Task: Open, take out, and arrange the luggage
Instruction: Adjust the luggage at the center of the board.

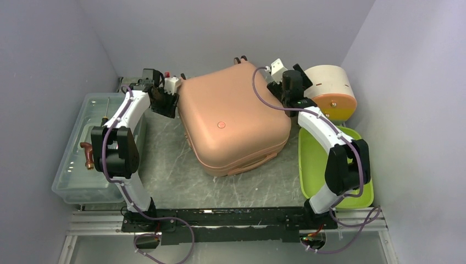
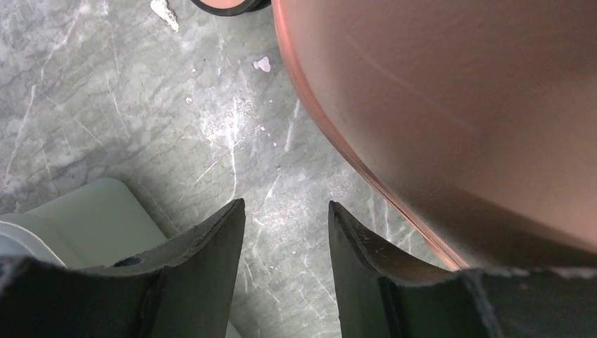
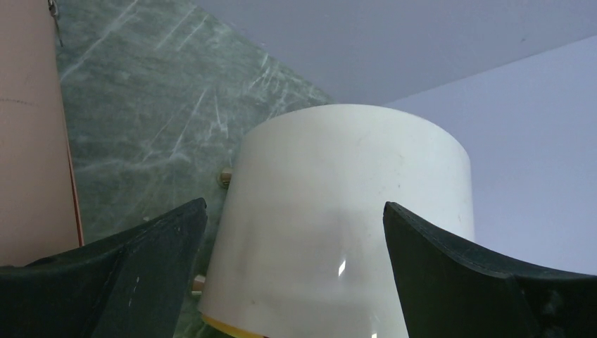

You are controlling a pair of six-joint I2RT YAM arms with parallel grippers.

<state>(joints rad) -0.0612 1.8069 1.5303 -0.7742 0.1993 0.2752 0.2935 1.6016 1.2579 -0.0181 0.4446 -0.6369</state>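
1. The closed pink luggage [image 1: 233,118] lay flat mid-table between 2 empty grippers: the left gripper [image 1: 164,102] half open beside its left edge, the right gripper [image 1: 288,85] wide open at its far right corner.
2. Only the right wrist view showed a white drum [image 3: 338,211] close up.
3. Its wheels [image 1: 240,58] pointed away; its long axis ran far-to-near, skewed.

We are stretching our left arm [image 1: 127,118] and right arm [image 1: 324,129] forward. We are pointing our left gripper [image 2: 285,204] down, fingers [image 2: 204,267] a little apart. We are holding our right gripper [image 3: 294,204] spread wide, gripping nothing.
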